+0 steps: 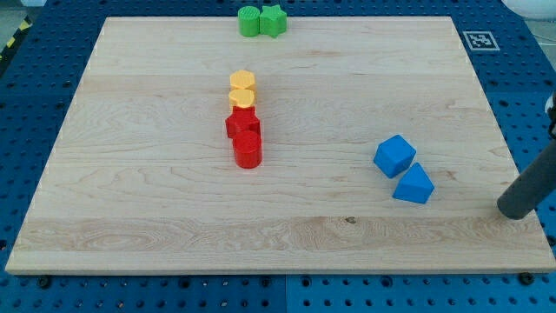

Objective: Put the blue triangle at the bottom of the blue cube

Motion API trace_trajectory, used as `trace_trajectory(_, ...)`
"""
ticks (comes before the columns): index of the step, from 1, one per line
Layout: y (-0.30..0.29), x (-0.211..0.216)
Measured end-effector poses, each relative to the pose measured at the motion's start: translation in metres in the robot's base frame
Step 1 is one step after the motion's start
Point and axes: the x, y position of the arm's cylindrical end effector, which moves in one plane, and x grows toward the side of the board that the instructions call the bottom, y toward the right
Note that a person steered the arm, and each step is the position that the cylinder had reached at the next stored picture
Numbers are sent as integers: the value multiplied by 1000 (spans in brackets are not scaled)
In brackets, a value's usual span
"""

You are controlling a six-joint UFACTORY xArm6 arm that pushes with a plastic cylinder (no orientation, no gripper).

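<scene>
The blue cube (394,156) lies on the wooden board (156,209) at the view's right. The blue triangle (414,184) lies touching it, just below and to its right. My tip (513,209) is at the board's right edge, to the right of the blue triangle and slightly lower, well apart from both blue blocks.
Two yellow blocks (242,89) and two red blocks (245,137) form a column near the board's middle. Two green blocks (261,20) sit at the top edge. A marker tag (479,40) is at the upper right, off the board.
</scene>
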Motion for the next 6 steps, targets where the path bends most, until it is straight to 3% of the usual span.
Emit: trace_trajectory(6, -83, -6)
